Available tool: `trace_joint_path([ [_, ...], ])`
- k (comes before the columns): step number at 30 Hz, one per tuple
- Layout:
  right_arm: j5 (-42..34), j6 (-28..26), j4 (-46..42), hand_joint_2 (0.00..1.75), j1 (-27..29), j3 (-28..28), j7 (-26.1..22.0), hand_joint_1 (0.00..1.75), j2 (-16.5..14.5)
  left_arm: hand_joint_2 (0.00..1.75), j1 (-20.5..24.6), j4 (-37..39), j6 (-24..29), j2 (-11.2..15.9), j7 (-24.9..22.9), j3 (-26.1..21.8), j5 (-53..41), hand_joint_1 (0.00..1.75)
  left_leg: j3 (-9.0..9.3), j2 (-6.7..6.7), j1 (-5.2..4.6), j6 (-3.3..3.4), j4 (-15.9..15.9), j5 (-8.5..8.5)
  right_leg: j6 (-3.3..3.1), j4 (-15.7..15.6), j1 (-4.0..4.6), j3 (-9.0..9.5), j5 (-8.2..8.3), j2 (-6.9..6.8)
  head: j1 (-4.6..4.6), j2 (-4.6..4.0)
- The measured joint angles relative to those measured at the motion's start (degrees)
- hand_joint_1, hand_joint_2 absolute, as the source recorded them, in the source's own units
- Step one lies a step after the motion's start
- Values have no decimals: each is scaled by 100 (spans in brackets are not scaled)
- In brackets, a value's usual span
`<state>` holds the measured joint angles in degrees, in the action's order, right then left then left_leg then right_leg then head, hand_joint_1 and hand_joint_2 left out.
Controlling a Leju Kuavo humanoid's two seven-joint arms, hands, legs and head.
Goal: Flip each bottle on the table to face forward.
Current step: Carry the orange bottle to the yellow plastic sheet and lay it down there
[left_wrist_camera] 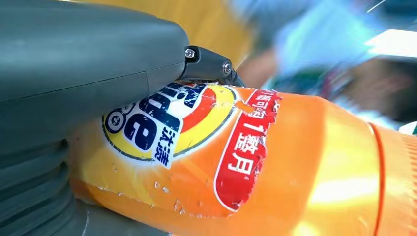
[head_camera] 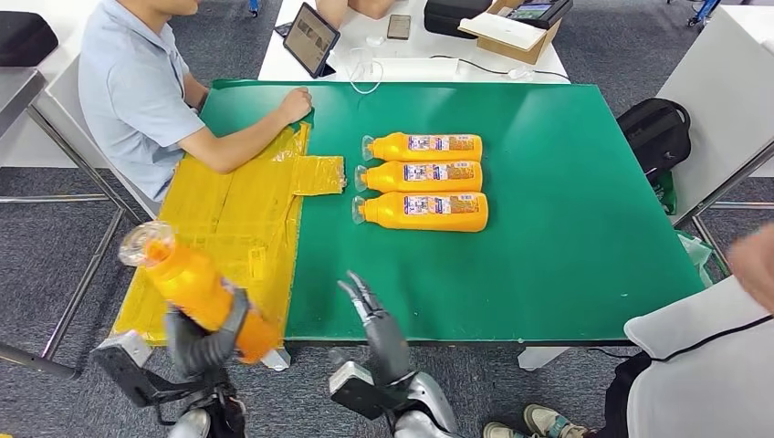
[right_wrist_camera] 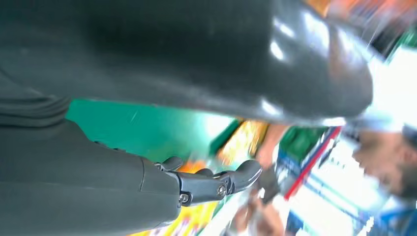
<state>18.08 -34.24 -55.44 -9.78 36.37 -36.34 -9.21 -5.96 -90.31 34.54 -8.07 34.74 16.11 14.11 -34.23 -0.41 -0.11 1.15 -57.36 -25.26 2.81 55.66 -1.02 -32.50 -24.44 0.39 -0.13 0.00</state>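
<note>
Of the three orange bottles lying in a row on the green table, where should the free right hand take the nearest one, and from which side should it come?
Judging from the pose, grip the nearest bottle around its wide body, coming from above and from the robot's side. It lies flat, cap end toward the yellow sheet, and the middle bottle lies close on the far side. The right hand is open near the table edge; the left hand holds another bottle.

Orange plastic bottle (head_camera: 196,290) in grey left hand (head_camera: 205,342): yellow, blue, red label. Three orange plastic bottles (head_camera: 424,179) on green table mat (head_camera: 566,219). Yellow crinkly plastic sheet (head_camera: 239,219). Person's light blue shirt (head_camera: 128,91).
</note>
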Motion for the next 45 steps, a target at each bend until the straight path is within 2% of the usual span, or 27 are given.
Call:
trace_joint_path([
  [2,211,-209,-172,0,159,-209,-3,0,85,175,-2,-13,195,45,98,-184,-453,175,-1,-2,0,0,0,0,0,0,0,0,0,-1,0,0],
  [7,699,-503,-542,0,507,-785,46,0,258,175,12,-77,-2,128,-63,-523,-1020,175,-2,-2,-1,0,0,0,0,-1,-1,-1,0,-1,0,0],
  [10,769,-499,-624,0,625,-1066,26,0,304,175,81,-64,226,192,-115,-606,-1930,175,-2,-2,-1,0,0,0,0,-1,-1,-1,0,-1,1,0],
  [12,781,-471,-663,0,670,-1190,-20,0,313,175,195,50,403,227,-230,-683,-2977,175,0,-4,-1,0,0,1,0,-1,0,-1,0,-2,0,0],
  [16,745,-251,-755,0,705,-1277,-115,0,301,175,732,859,521,287,-787,-878,-5803,175,3,-10,0,0,0,4,0,0,0,4,2,-6,1,0],
  [18,732,-128,-785,0,700,-1282,-133,0,275,175,1087,1437,529,323,-1012,-945,-6555,175,4,-6,0,0,0,6,0,2,1,5,4,-4,0,0],
  [22,704,58,-792,0,655,-1279,-176,0,205,175,1799,2574,543,379,-1404,-1115,-7432,175,5,-7,1,1,-1,11,1,3,1,6,5,-6,1,0],
  [24,672,142,-792,0,603,-1257,-199,0,171,175,2221,3287,526,428,-1611,-1203,-7693,175,4,-10,1,2,-1,13,1,4,1,8,5,-8,2,0],
  [28,596,243,-788,0,522,-1202,-207,0,119,175,2965,4674,320,541,-1828,-1324,-7507,175,4,-6,1,2,-1,13,1,6,0,9,5,-6,1,0],
  [31,566,278,-780,0,496,-1190,-207,0,109,175,3348,5322,70,596,-1883,-1390,-7332,175,5,-11,-1,2,-1,12,1,6,-1,14,4,-9,1,0],
  [36,554,294,-762,0,471,-1157,-207,0,97,175,3745,5939,-120,635,-1907,-1491,-7183,175,24,-12,-1,1,1,10,0,4,-1,30,2,-10,-1,0],
  [37,553,294,-758,0,471,-1157,-207,0,97,175,3786,6010,-133,639,-1907,-1501,-7176,166,28,-12,-1,0,1,10,-1,4,0,33,2,-10,-1,0],
  [38,552,295,-756,0,471,-1156,-207,0,97,175,3820,6067,-156,641,-1906,-1509,-7163,138,31,-12,-1,0,2,10,-1,4,0,36,2,-10,-1,0],
  [40,551,297,-746,0,471,-1155,-204,0,97,175,3877,6162,-273,643,-1902,-1521,-7091,56,41,-11,0,-1,2,11,-1,5,0,43,2,-10,-2,0],
  [41,556,294,-739,0,470,-1154,-203,0,97,131,3904,6197,-398,643,-1886,-1525,-7017,21,48,-12,0,-1,3,11,-1,5,0,49,2,-10,-2,0],
  [42,569,280,-729,0,468,-1154,-208,0,97,87,3933,6229,-584,640,-1865,-1527,-6919,6,55,-12,0,-1,3,11,-2,5,0,55,1,-10,-1,0],
  [44,606,217,-705,0,458,-1154,-251,0,96,0,3994,6275,-1106,633,-1805,-1528,-6721,0,63,-11,0,-1,3,12,-2,6,0,63,1,-10,-1,0],
  [45,622,179,-693,0,450,-1154,-279,0,96,0,4020,6286,-1397,629,-1782,-1521,-6646,0,65,-12,0,-2,4,13,-2,6,0,65,1,-10,-1,0],
])
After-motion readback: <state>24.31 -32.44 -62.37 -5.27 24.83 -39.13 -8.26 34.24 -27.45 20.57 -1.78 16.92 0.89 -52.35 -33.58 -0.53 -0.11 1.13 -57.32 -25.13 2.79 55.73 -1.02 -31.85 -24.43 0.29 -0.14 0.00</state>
